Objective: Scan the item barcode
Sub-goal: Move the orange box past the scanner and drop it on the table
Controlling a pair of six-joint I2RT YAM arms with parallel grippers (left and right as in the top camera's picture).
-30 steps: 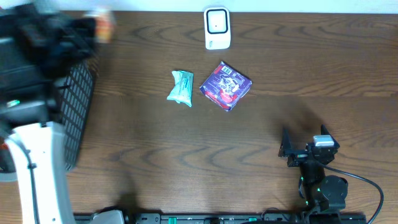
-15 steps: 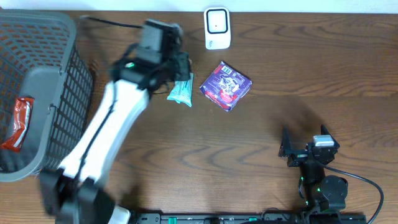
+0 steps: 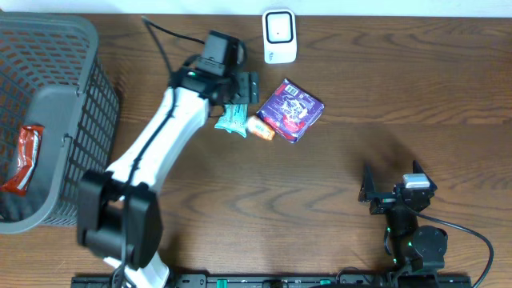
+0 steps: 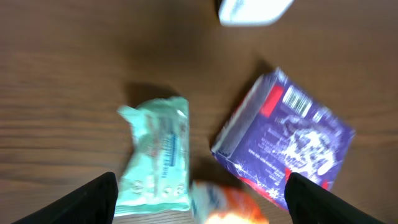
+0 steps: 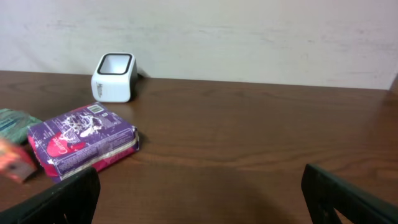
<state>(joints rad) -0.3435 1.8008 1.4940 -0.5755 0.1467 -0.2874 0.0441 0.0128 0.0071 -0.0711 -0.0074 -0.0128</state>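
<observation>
My left gripper (image 3: 240, 90) hovers open over the items near the back of the table. In the left wrist view a blurred orange and white packet (image 4: 230, 205) is between the spread fingers (image 4: 93, 199), touching neither. From overhead that orange packet (image 3: 260, 128) is still moving between a teal packet (image 3: 232, 118) and a purple box (image 3: 290, 110). A barcode shows on the purple box (image 4: 292, 140). The white scanner (image 3: 279, 36) stands at the back edge. My right gripper (image 3: 391, 178) waits open and empty at the front right, its jaws (image 5: 202, 199) wide above bare wood.
A grey mesh basket (image 3: 104, 120) fills the left side, with a red packet (image 3: 22, 156) inside. The left arm (image 3: 152, 152) stretches diagonally from the front left to the items. A light wall (image 5: 249, 37) runs behind the table.
The left arm swung from over the basket to the items at the back. Its gripper opened, and the orange packet it carried is still moving between the teal packet and purple box. The right arm stayed still.
</observation>
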